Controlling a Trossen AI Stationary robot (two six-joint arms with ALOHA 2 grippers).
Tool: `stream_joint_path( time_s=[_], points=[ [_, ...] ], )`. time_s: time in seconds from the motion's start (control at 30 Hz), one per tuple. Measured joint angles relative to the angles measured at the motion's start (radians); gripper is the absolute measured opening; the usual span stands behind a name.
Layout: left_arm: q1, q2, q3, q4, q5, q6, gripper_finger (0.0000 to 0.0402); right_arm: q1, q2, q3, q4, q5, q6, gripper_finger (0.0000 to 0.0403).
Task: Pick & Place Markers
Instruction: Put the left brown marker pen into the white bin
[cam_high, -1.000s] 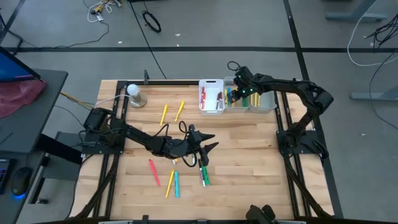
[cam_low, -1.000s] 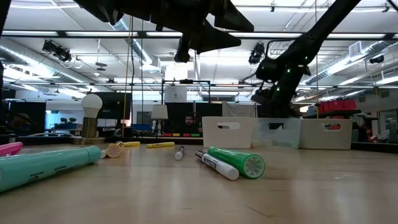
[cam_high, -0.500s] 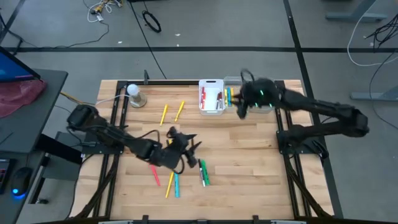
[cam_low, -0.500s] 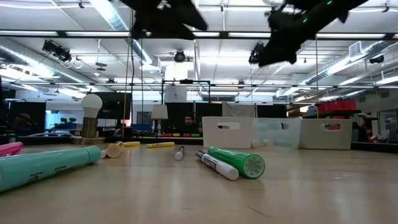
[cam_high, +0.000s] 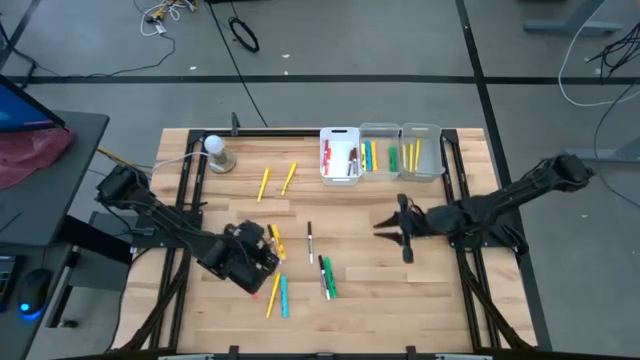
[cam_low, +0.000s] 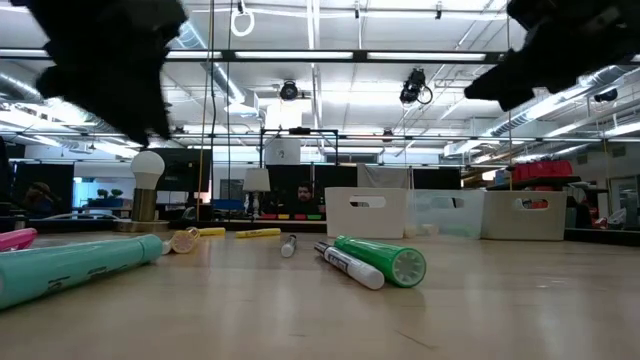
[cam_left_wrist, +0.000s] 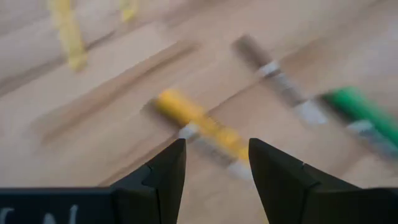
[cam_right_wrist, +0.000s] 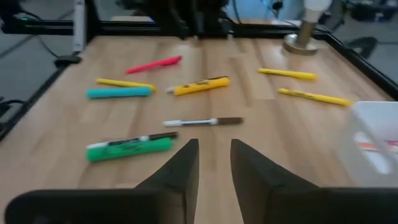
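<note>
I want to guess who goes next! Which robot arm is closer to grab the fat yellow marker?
Probably the left. Its open gripper hangs right over the yellow marker, fingers either side. The right gripper, open and empty, sits farther off, across the table.

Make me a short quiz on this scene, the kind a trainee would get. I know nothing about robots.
1. True or false: the right end effector is holding a marker.
2. Which marker lies just ahead of the open left end effector? A yellow, B cyan, C pink.
3. How many bins stand side by side in a row?

Key: 1 false, it is open with nothing in it. 2 A, the yellow marker. 3 three.
</note>
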Motion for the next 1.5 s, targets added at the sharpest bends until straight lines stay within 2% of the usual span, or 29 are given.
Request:
stream_joint_path(
  time_s=[0.17,0.33,0.47,0.67,0.77,1.13,1.37,1.5],
  points=[
    [-0.015,0.008,-0.009,-0.136,0.086,-0.162,0.0181,0.057,0.024,-0.090,0.191,0.018,0.031,0.0081],
    [-0.025,0.008,-0.048,-0.124,0.124,-0.274,0.0181,0.043,0.037,-0.147,0.297,0.016,0.114,0.0084],
    [-0.021,0.008,-0.100,-0.005,0.128,-0.368,0.0181,0.030,0.061,-0.151,0.288,0.017,0.155,0.0102],
    [0.023,0.028,-0.187,0.273,0.105,-0.365,0.0181,0.030,0.105,-0.151,0.317,0.024,0.151,0.0136],
    [0.062,0.064,-0.190,0.312,0.117,-0.336,0.0181,0.030,0.124,-0.151,0.333,0.025,0.150,0.0148],
    [0.157,0.177,-0.189,0.337,0.138,-0.317,0.0181,0.030,0.140,-0.151,0.354,0.025,0.153,0.0162],
    [0.167,0.191,-0.186,0.333,0.134,-0.315,0.0181,0.030,0.140,-0.151,0.354,0.025,0.153,0.0162],
    [0.167,0.191,-0.186,0.322,0.144,-0.315,0.0166,0.030,0.140,-0.151,0.354,0.025,0.150,0.0162]
  ],
)
